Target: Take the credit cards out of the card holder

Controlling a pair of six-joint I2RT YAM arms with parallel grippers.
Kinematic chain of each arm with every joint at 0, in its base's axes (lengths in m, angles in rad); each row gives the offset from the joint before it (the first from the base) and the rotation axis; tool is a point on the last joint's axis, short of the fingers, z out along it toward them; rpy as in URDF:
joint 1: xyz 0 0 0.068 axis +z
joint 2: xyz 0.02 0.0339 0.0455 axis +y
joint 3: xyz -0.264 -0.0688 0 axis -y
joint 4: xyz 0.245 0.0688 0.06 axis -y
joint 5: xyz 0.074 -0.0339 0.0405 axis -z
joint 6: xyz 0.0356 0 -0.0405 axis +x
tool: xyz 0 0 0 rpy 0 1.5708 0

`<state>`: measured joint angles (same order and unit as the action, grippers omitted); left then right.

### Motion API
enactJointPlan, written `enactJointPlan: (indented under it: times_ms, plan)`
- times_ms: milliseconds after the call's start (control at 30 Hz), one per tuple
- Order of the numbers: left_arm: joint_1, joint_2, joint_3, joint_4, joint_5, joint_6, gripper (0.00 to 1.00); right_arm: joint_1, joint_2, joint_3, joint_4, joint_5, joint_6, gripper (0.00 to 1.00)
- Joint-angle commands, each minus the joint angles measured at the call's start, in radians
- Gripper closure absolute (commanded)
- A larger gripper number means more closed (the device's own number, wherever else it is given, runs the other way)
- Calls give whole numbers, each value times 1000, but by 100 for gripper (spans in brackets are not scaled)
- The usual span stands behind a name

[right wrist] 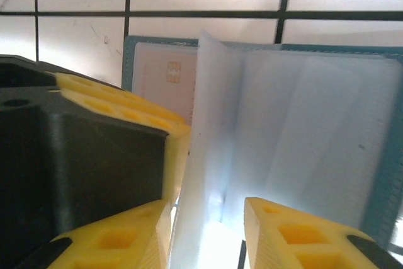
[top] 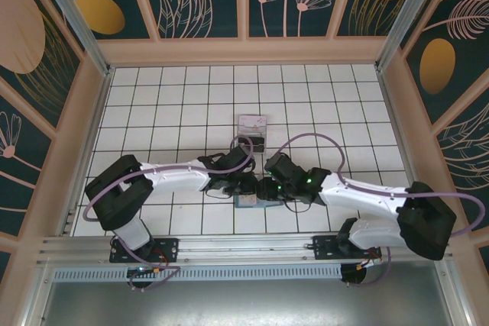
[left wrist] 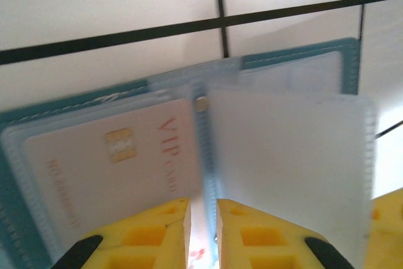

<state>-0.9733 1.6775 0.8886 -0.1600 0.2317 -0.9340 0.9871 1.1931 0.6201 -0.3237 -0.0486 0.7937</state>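
Left wrist view: the card holder (left wrist: 286, 55) lies open on the worktop (left wrist: 94, 4), a pale card (left wrist: 113, 168) inside; left fingers (left wrist: 148, 237) nearly together at its spine, grip unclear; right fingers (right wrist: 293, 234) apart around a clear sleeve (right wrist: 214, 130).

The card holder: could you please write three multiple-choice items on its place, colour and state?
1. The card holder lies:
A. on the tiled table, where the left gripper and right gripper meet.
B. on a shelf.
C. in mid-air.
2. Its border colour?
A. Red.
B. Teal.
C. Black.
3. Its state?
A. Folded shut.
B. Open, empty.
C. Open, VIP card sleeved inside.
Answers: 1 A, tiles show beneath it; 2 B, teal edging frames it; 3 C, the card sits under clear plastic.
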Motion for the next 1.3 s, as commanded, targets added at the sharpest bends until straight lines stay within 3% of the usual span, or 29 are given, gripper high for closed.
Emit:
enactJointPlan:
  times_ms: [0,267,533,833,1267]
  plan:
    - [-15,30,52,-3,29,32,81,-9,-93,41,-130,130,30,61]
    - [-66,183,185,-21,55,65,81,-62,-233,31,-196,184,34,59]
    - [-77,235,188,-1,55,66,80,-68,-244,19,-185,157,41,59]
    - [-65,48,150,-13,-77,46,79,-68,-237,20,-126,89,62,59]
    - [40,-185,-111,-24,-139,45,79,-60,-70,10,79,-66,103,61]
